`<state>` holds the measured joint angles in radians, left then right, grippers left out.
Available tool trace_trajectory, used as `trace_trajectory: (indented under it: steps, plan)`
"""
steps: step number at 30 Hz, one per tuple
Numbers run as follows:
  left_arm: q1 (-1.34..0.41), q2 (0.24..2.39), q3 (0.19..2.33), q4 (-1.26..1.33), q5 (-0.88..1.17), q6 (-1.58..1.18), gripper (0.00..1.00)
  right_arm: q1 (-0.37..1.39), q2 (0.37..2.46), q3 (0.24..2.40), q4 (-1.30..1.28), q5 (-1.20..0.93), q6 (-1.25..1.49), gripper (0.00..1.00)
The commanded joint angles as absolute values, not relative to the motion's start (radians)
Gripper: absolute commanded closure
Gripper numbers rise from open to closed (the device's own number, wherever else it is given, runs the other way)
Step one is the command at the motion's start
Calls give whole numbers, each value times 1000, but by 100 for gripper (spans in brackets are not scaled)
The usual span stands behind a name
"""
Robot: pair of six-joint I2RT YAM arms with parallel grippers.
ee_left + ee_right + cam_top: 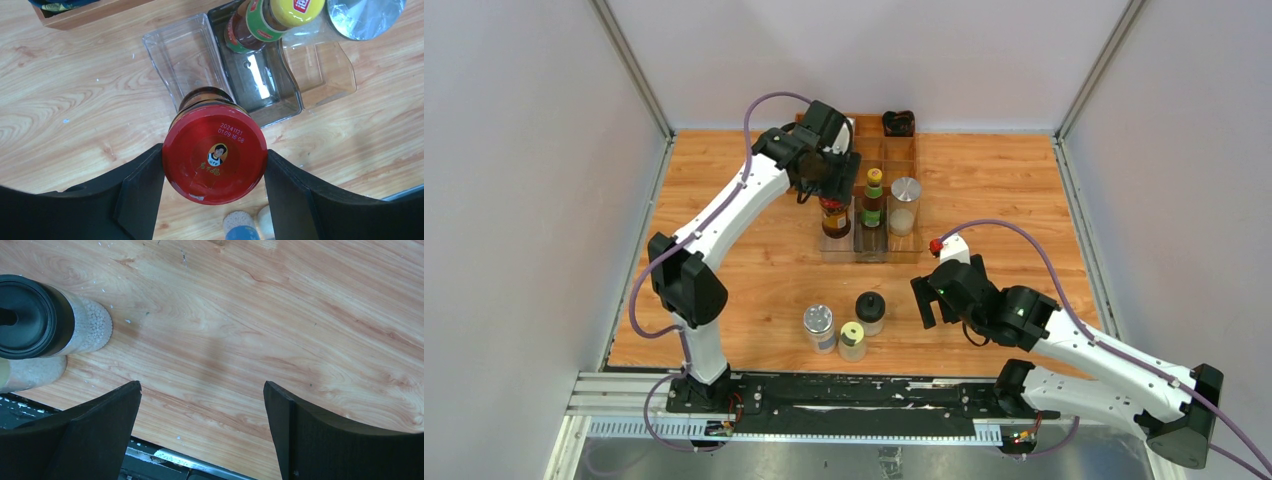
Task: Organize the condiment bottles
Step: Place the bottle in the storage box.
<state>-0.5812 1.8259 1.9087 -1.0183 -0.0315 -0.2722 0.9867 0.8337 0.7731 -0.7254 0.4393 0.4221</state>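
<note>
My left gripper (824, 188) is shut on a red-capped jar (834, 215), holding it by the cap (215, 159) over the near end of the left compartment of the clear tray (185, 55). I cannot tell whether the jar rests on the tray floor. A yellow-green-capped bottle (874, 198) and a silver-capped jar (905, 205) stand in the tray's other compartments. A silver-capped jar (819, 326), a pale-yellow-capped jar (852, 340) and a black-domed bottle (870, 311) stand on the table near the front. My right gripper (932, 300) is open and empty, just right of the black-domed bottle (30, 317).
A wooden box (864, 125) stands behind the tray, with a dark coiled bundle (898, 122) at its right. Grey walls close the table on the left, back and right. The arms' black mounting rail (824, 395) runs along the near edge.
</note>
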Motion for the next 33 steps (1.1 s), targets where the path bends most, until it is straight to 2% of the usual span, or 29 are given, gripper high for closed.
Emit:
trace_trajectory:
  steps: [1, 33]
  plan:
    - [-558, 1838, 1984, -982, -6, -249, 45, 997, 827, 767, -729, 463, 423, 1]
    - [-481, 2021, 2173, -982, 49, -220, 46, 997, 844, 762, -729, 466, 427, 2]
